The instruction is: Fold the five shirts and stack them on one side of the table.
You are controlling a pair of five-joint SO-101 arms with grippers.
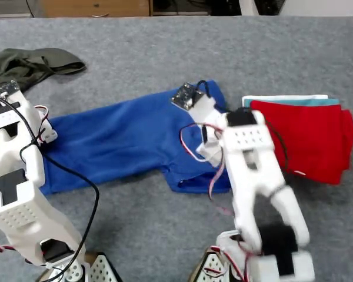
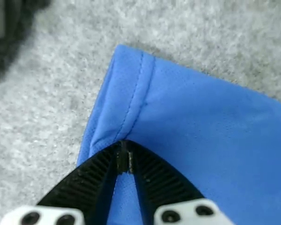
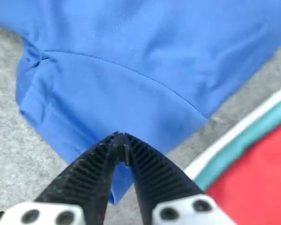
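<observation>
Holds the blue shirt (image 1: 123, 141) at both ends: left end effector (image 2: 124, 159) clenched on the hemmed corner at the left of the high view, right end effector (image 3: 121, 146) pinched shut on a sleeve edge at centre-right, both with blue cloth drawn up to the closed tips. Finds the shirt spread mostly flat on the grey surface (image 1: 165, 47), across the middle of the high view, between the dark green shirt (image 1: 23, 64) crumpled at upper left and the folded stack (image 1: 309, 138) at right, red on top with teal and white edges beneath; lies near that stack but apart from it.

Handles, most likely, as light, thin, limp knit; sags and drapes from any pinch, keeps no shape, slides over itself yet may drag on the felt-like surface; risks no breakage — only bunching, or slipping out of a shallow pinch. Best taken at stitched hems, corners and sleeve seams for a thicker bite; needs two holds well apart to keep an edge taut.

Runs its long axis left to right across the high view, tilting slightly upward toward the right; points the bottom hem to the left, sleeves and neck end to the right — toward the stack; shows both sleeves together at lower centre.
</observation>
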